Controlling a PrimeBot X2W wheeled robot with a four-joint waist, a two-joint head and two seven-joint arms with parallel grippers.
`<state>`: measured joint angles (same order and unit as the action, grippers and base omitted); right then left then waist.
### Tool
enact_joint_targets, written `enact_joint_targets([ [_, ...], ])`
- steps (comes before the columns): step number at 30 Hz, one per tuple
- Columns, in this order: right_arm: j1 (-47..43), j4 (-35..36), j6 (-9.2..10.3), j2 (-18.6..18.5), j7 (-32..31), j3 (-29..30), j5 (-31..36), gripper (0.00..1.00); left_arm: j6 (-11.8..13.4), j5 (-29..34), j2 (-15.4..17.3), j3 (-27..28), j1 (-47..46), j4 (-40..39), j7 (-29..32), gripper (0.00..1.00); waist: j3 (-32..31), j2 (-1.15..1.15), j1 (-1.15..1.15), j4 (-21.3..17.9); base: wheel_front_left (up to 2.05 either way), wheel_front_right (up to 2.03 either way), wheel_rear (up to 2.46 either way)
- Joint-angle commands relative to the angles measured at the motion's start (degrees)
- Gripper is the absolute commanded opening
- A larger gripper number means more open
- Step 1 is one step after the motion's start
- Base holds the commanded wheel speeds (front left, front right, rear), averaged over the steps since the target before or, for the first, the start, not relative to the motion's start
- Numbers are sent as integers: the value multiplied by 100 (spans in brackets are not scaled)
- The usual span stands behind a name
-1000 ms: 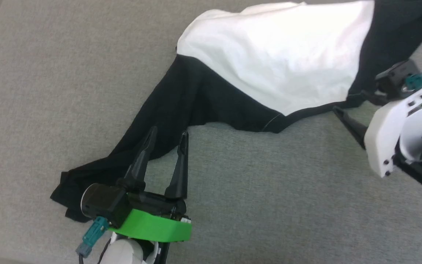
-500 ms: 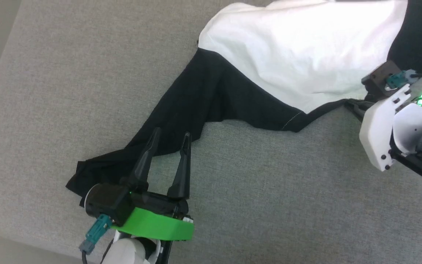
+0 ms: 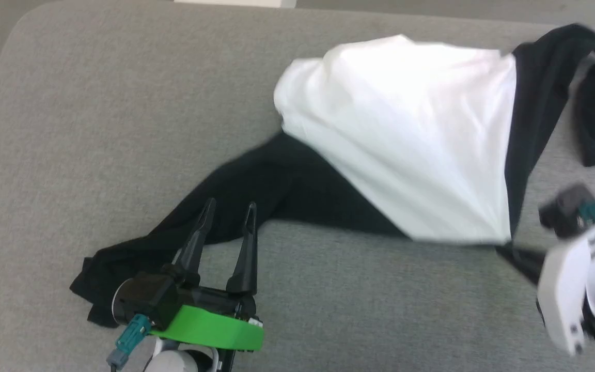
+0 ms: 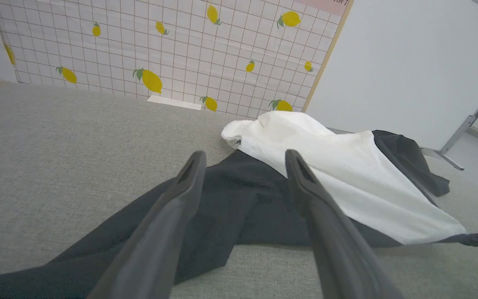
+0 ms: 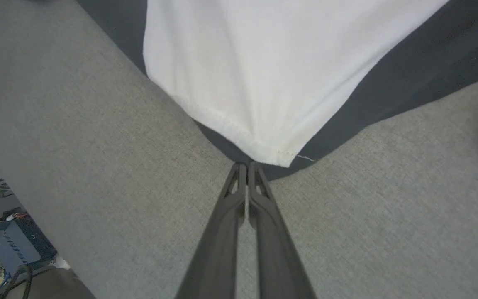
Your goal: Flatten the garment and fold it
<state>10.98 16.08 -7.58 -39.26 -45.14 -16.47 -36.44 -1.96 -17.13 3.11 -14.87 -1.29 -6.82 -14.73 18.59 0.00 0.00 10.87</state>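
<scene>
Counter (image 3: 96, 103) of grey fabric carries the garment (image 3: 406, 139), spread crookedly across it: white body toward the far right, one black sleeve trailing to the near left. Left pincer (image 3: 229, 206) hovers over that sleeve, fingers apart, holding nothing. Right pincer (image 5: 246, 165) is pinched together on the garment's near hem corner.

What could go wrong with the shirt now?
1. The right gripper pinches only the very corner of the garment with its tips, so the cloth may slip out when pulled.
2. The left gripper is open over the black sleeve, holding nothing, so a pull might drag the whole shirt instead of flattening it.
</scene>
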Motion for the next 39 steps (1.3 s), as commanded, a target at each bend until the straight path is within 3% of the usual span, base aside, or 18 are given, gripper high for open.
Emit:
enact_joint_targets([
  [1, -387, 173, 9, -6, -190, 153, -46, 0, -15, -36, -23, 25, 65, 11, -27, 100, -229, 0, 0, -228, 0, 0, 0],
  [6, -1671, 775, 9, 149, -949, 599, -133, 2, -22, -46, -10, 38, 106, 23, -27, 100, -308, 0, 0, -297, 0, 0, 0],
  [8, -1875, 943, 9, 365, -929, 770, -63, 39, -38, -57, 10, 44, 108, 34, -27, 100, -325, 0, 0, -312, 0, 0, 0],
  [9, -1910, 1009, 9, 453, -886, 808, -5, 79, -45, -61, 17, 42, 107, 40, -27, 100, -334, 0, 0, -316, 0, 0, 0],
  [10, -1913, 1082, 9, 585, -789, 856, 61, 100, -50, -66, 26, 40, 106, 49, -27, 100, -347, 0, 0, -322, 0, 0, 0],
  [15, -1629, 1257, 9, 1487, 172, 1360, 467, 100, -43, -71, 83, 45, 118, 43, -6, 100, -409, 0, 0, -330, 0, 0, 0],
  [21, -1352, 1466, 9, 3036, 2127, 2533, 1421, 100, 106, -5, 221, 167, 188, -76, 78, 100, -431, 0, 0, -331, 0, 0, 0],
  [23, -1363, 1508, 9, 3367, 2761, 2823, 1782, 100, 179, 31, 288, 238, 210, -125, 133, 100, -432, 0, 0, -363, 0, 0, 0],
  [29, -1659, 1156, 9, 3631, 3866, 3164, 2237, 100, 279, 200, 700, 410, 171, -209, 641, 100, -399, 0, 0, -551, 0, 0, 0],
  [36, -1709, 825, 9, 3637, 4183, 3010, 2066, 100, -64, 567, 1552, 164, -195, 263, 2208, 100, -345, 0, 0, -696, 0, 0, 0],
  [39, -1664, 790, 9, 3637, 4186, 2950, 2073, 100, -209, 624, 1759, -35, -388, 564, 2978, 100, -323, 0, 0, -719, 0, 0, 0],
])
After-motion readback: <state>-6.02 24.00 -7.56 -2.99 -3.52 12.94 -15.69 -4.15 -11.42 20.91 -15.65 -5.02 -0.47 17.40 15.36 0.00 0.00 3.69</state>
